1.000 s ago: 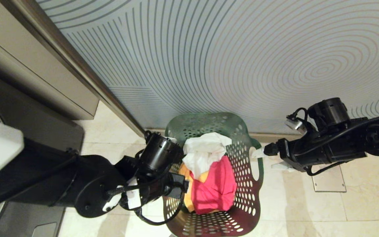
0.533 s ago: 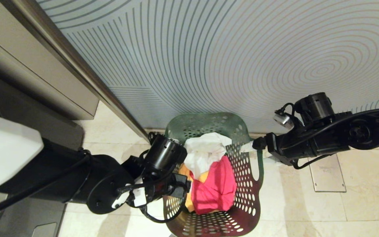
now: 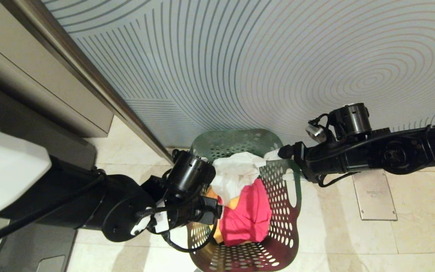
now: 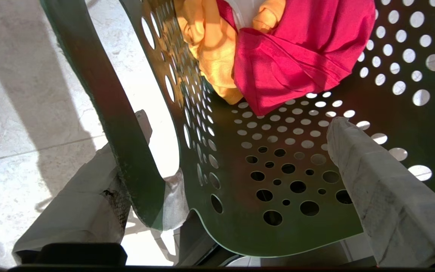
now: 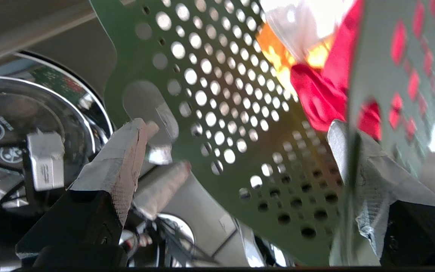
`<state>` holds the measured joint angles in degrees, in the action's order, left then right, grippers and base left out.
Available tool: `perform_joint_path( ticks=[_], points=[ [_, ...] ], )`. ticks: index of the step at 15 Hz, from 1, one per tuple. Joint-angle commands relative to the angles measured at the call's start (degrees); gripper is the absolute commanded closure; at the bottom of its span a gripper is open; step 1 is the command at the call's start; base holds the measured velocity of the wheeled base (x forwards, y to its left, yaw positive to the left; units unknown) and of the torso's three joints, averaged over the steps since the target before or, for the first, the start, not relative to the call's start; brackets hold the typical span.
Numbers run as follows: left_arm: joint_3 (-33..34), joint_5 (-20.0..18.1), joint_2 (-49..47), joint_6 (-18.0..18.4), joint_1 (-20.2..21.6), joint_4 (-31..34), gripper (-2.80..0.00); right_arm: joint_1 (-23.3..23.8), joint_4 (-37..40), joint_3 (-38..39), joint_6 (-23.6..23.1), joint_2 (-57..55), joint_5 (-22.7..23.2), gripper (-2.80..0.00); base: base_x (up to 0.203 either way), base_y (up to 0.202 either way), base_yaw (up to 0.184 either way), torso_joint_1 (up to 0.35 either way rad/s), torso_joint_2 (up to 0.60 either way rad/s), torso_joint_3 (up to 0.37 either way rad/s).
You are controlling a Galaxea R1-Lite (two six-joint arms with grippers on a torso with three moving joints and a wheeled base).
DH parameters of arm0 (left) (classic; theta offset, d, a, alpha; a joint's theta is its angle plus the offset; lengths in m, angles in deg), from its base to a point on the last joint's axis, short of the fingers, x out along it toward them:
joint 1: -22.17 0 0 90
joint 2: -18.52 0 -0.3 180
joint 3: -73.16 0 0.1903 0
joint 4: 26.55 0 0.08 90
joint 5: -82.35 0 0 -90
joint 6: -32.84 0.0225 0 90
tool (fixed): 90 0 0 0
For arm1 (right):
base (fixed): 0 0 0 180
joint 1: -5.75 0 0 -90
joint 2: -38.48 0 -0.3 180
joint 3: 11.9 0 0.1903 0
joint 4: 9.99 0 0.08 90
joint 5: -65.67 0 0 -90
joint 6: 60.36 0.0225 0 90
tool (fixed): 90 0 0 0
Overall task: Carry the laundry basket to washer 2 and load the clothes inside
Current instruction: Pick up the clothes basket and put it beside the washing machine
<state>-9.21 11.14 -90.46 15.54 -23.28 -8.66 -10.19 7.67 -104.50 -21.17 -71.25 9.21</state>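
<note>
The dark green laundry basket [image 3: 286, 226] stands on the tiled floor against a wall. The clothes lie in it: a white one [image 3: 236, 172] on top, a pinkish-red one [image 3: 246, 215] and a yellow-orange one [image 3: 213, 196]. My left gripper [image 4: 240, 118] is open and straddles the basket's left wall [image 4: 138, 158], one finger outside by the handle cut-out, the other inside. My right gripper [image 3: 281, 165] is open at the right rim, its fingers either side of the wall [image 5: 349, 158]. A chrome-rimmed washer door [image 5: 32, 124] shows beyond; no numeral shows, so I cannot tell whether it is washer 2.
A panel with curved lines [image 3: 278, 68] rises right behind the basket. A slanted metal post [image 3: 89, 79] and a beige cabinet [image 3: 32, 75] stand at the left over a dark grey body [image 3: 32, 128]. A metal floor plate [image 3: 376, 196] lies to the right.
My right arm has swung left to the basket, and its fingers have gone from beside the right rim to over it. The left arm has shifted slightly right; basket and clothes have not moved.
</note>
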Motion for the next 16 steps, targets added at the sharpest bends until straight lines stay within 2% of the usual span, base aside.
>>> perform_joint_path(
  ticks=[1,4,6,7,10,12,16],
  points=[
    [-0.1,0.1,0.0,-0.1,0.0,-0.1,-2.80,-0.7,-1.9,0.2,0.6,-2.0,0.1,-2.80,0.000,0.000,0.000,0.000,0.00,0.000],
    [-0.1,-0.9,-0.4,-0.1,0.0,-0.1,-2.80,-1.4,-2.8,0.1,0.2,-3.8,0.0,-2.80,0.000,0.000,0.000,0.000,0.00,0.000],
    [-0.1,-4.7,-0.3,-0.2,0.0,-0.1,-2.80,-1.8,-2.8,0.4,-0.5,-4.2,-0.2,-2.80,0.000,0.000,0.000,0.000,0.00,0.000],
    [-1.0,-7.2,-0.4,-0.8,0.1,-0.1,-2.80,-2.3,-2.9,0.3,-1.1,-4.5,-0.3,-2.80,0.000,0.000,0.000,0.000,0.00,0.000],
    [-6.0,-9.0,-1.9,-6.2,0.1,0.3,-2.80,-3.1,-2.8,0.4,-2.6,-5.2,-0.8,-2.80,0.000,0.000,0.000,0.000,0.00,0.000],
    [-6.7,-11.8,-2.9,-6.7,0.1,0.6,-2.80,-3.5,-2.9,0.3,-2.6,-5.9,-1.7,-2.80,0.000,0.000,0.000,0.000,0.00,0.000],
    [-7.0,-12.4,-6.1,-8.5,0.1,-0.1,-2.80,-3.7,-2.9,0.2,-2.6,-6.3,-2.1,-2.80,0.000,0.000,0.000,0.000,0.00,0.000]
  ],
)
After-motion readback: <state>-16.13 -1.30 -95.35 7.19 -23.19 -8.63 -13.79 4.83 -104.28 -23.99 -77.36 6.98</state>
